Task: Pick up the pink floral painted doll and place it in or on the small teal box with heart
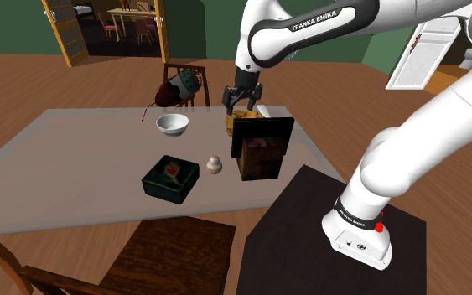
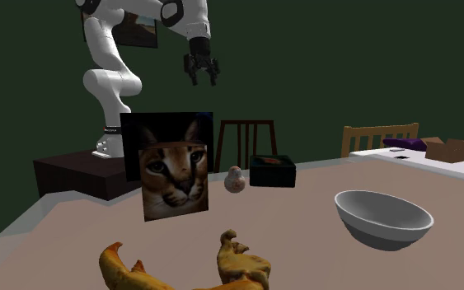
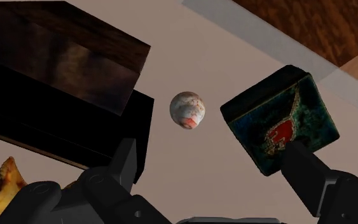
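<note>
"What sat nearest your lens?"

"On the wrist camera, my own two black fingers (image 3: 123,167). They stood wide apart with nothing between them but bare table. The gripper (image 3: 211,149) was high above the surface and held nothing."

"And the doll?"

"I saw the doll (image 3: 187,109) past the fingertips, a small rounded figure, whitish with reddish-pink blotches. It stood on the table (image 1: 58,159) and nothing touched it. It was between the tall dark block (image 3: 63,57) and the teal box (image 3: 279,121), with a gap on each side."

"Did the other cameras agree?"

"Yes. In the shoulder view the doll (image 1: 214,165) stood upright near the teal box (image 1: 171,178), apart from it, toward that view's right. The box was dark teal with a red heart on its shut lid. The block (image 1: 261,147) stood on the doll's other side, and I had the gripper (image 1: 244,105) hanging open over the block's far edge."

"Anything else on the table?"

"A white bowl (image 1: 173,126) beyond the box. In the second exterior view the block (image 2: 176,165) showed a cat's face, and a yellow figure (image 2: 238,264) lay closest to that camera. The doll (image 2: 235,179) was to the right of the block, beside the teal box (image 2: 272,171), and the gripper (image 2: 200,76) was high overhead."
</note>
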